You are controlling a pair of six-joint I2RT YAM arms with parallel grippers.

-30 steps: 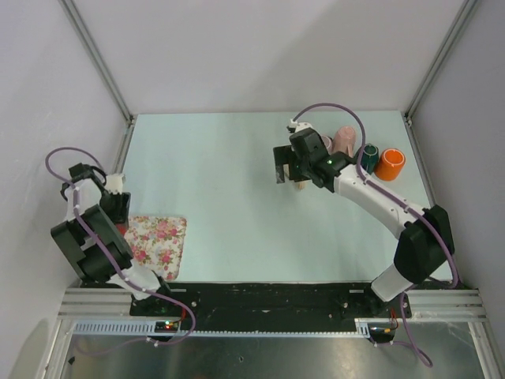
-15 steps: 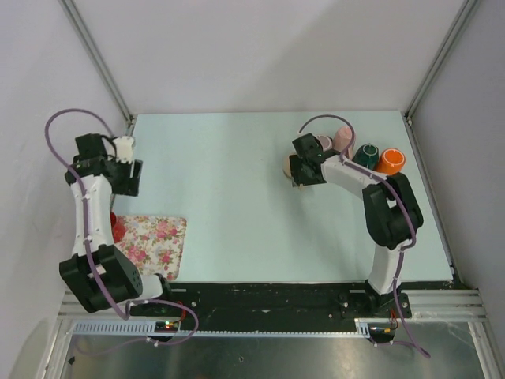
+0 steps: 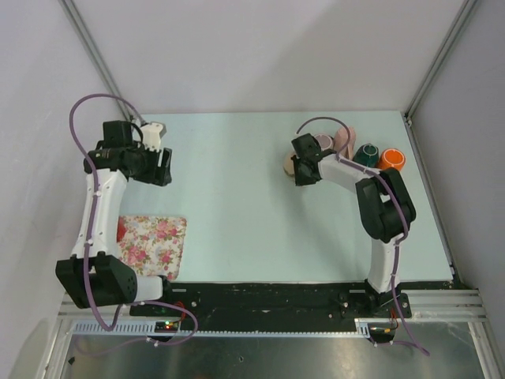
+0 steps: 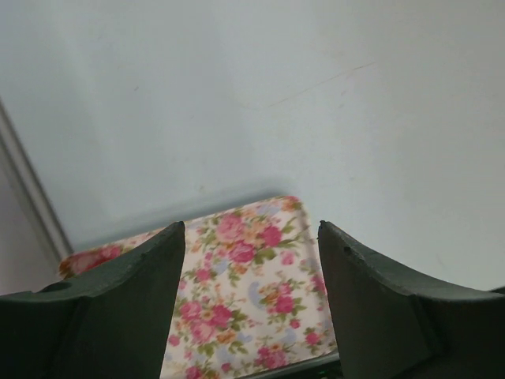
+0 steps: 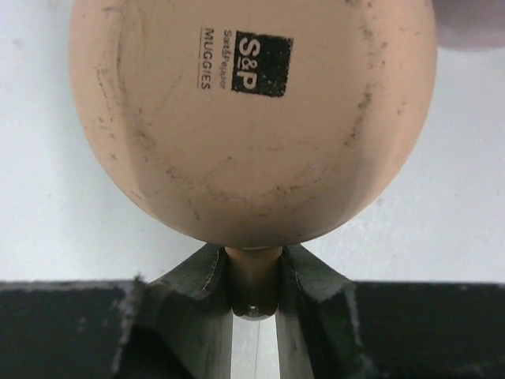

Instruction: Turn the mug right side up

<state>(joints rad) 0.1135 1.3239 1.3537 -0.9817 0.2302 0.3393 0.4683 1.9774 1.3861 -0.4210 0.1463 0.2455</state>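
Observation:
A tan mug [image 3: 290, 163] stands upside down at the back right of the table. Its flat base with a black "S&P" stamp [image 5: 252, 118] fills the right wrist view. My right gripper [image 3: 304, 170] is down at table level on the mug's near side, shut on the mug's handle [image 5: 254, 280], which sits pinched between the two dark fingers [image 5: 197, 316]. My left gripper [image 3: 162, 166] hangs open over the back left of the table, far from the mug, with nothing between its fingers; only the floral cloth [image 4: 245, 308] shows below it.
A pink mug [image 3: 345, 140], a dark green mug [image 3: 365, 154] and an orange mug [image 3: 390, 160] crowd just right of the tan one. A floral cloth [image 3: 155, 245] lies front left with something red [image 3: 120, 230] at its left edge. Walls enclose the table.
My right gripper dropped to the tan mug and shut on its handle. My left arm swung from the front left up toward the back, over the table.

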